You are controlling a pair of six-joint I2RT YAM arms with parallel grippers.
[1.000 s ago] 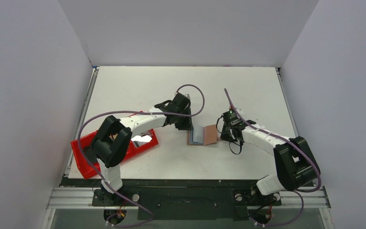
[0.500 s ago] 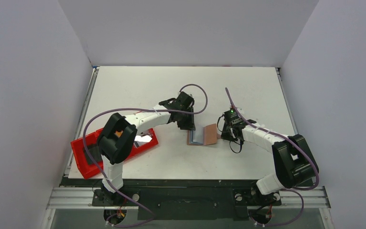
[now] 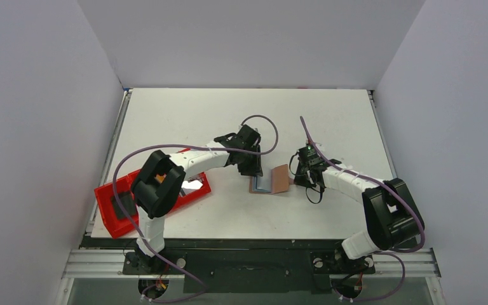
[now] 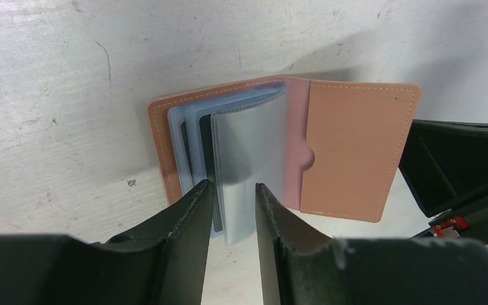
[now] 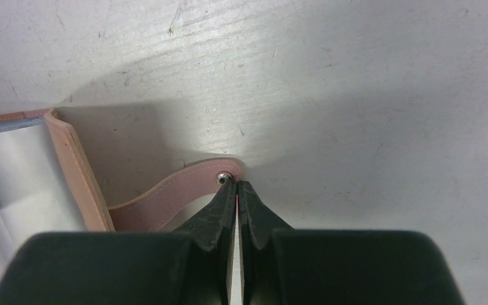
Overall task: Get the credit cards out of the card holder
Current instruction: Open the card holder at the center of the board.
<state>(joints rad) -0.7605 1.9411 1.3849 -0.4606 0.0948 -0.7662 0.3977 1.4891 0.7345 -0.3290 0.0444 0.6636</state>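
Observation:
The tan card holder (image 3: 281, 180) lies open in the middle of the table, its pale blue-grey sleeves fanned up. In the left wrist view its tan flap (image 4: 356, 152) lies to the right and a silver-grey sleeve (image 4: 254, 152) stands in front. My left gripper (image 3: 252, 170) is open, its jaws (image 4: 230, 189) on either side of that sleeve's near edge. My right gripper (image 3: 297, 176) is shut on the holder's snap tab (image 5: 165, 200), its tips (image 5: 236, 183) right at the metal stud.
A red tray (image 3: 105, 215) sits at the table's left front edge. It holds a shiny card (image 3: 190, 185) and a black pouch-like item (image 3: 125, 204). Grey walls enclose the table on three sides.
My left gripper has moved a little right and nearer, closing in on the open holder. My right gripper and the holder have barely moved.

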